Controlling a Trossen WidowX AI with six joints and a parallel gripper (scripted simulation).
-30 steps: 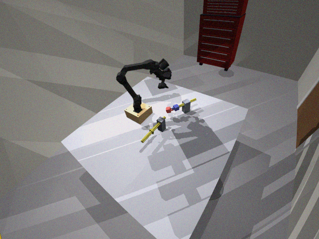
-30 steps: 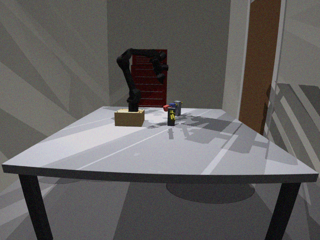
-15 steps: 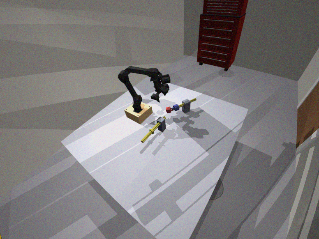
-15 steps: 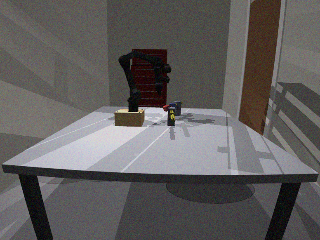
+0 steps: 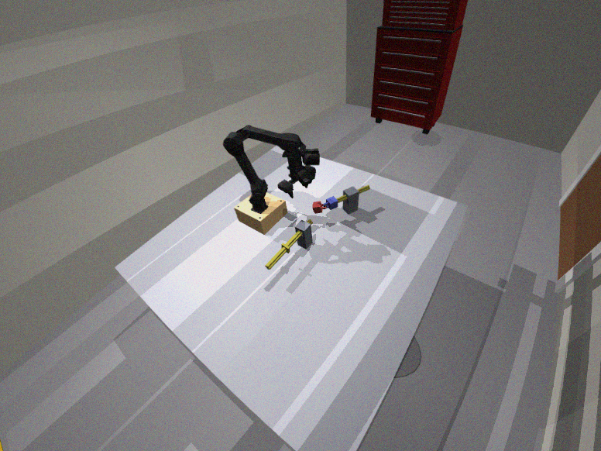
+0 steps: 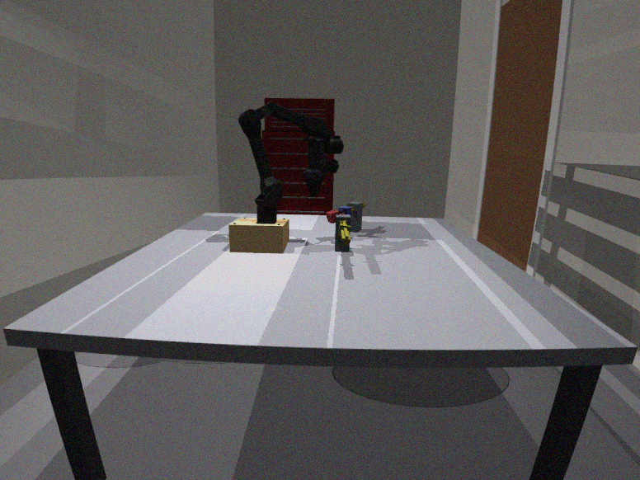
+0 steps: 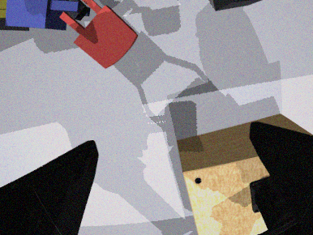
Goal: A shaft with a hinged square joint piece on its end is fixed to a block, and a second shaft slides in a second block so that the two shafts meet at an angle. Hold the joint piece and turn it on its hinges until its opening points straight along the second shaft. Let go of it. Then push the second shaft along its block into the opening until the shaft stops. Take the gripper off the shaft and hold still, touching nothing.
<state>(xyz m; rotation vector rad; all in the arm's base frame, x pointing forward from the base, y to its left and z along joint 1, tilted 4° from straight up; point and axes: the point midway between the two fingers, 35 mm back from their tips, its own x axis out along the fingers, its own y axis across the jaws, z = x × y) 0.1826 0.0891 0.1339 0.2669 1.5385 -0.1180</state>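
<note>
The red joint piece (image 5: 317, 207) (image 6: 331, 215) (image 7: 109, 38) hangs by dark hinges on the blue part (image 5: 331, 202) (image 6: 345, 209) (image 7: 26, 14) of the fixed yellow shaft (image 5: 364, 188). In the wrist view it is angled off the blue part's line; its opening is not clearly visible. The fixed shaft's grey block (image 5: 351, 201) (image 6: 355, 219) stands behind. The second yellow shaft (image 5: 276, 259) (image 6: 344, 232), with a collar, runs through the nearer grey block (image 5: 304, 235); a short end shows beyond it, apart from the red piece. My gripper (image 5: 299, 189) (image 6: 312, 193) (image 7: 173, 139) is open and empty, above and left of the red piece.
The arm's wooden base (image 5: 252, 217) (image 6: 258, 238) (image 7: 219, 190) stands left of both shafts and shows low in the wrist view. The pale table (image 5: 291, 330) (image 6: 289, 309) carries everything. A red tool cabinet (image 5: 410, 72) stands on the floor beyond the table.
</note>
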